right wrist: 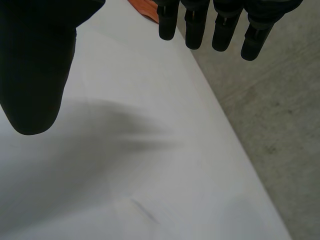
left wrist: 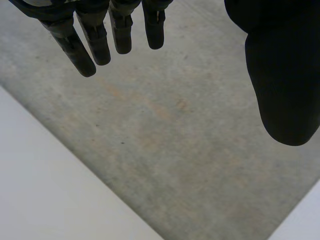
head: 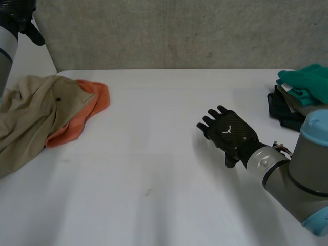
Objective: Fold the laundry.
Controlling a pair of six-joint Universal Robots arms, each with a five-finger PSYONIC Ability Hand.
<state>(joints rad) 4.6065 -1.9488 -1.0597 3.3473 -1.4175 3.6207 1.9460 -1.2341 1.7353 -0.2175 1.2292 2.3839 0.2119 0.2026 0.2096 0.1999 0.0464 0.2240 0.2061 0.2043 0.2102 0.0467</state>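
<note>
The laundry to fold lies at the robot's left side of the table (head: 164, 184): a crumpled tan garment (head: 31, 110), with an orange cloth (head: 84, 115) showing from under the side that faces the table's middle. At the right edge sits a stack (head: 300, 97) of folded pieces, teal on top of darker ones, well apart from the heap. The left hand (head: 19, 19) is raised at the far left corner, above and behind the tan garment; its wrist view shows its fingers (left wrist: 95, 42) straight, the thumb held wide, and nothing between them. The right hand (head: 230, 134) hovers palm down over bare table to the right of the middle, fingers (right wrist: 194, 25) also straight and empty, with a scrap of the orange cloth beyond their tips. Both pieces look light, limp and likely to sag, so a pinch in the middle would probably only bunch them. The tan garment lies on top, so it seems the one to lift first. A grip on an outer edge or corner, one for each hand, should let it be drawn flat onto the free table before any fold.
</note>
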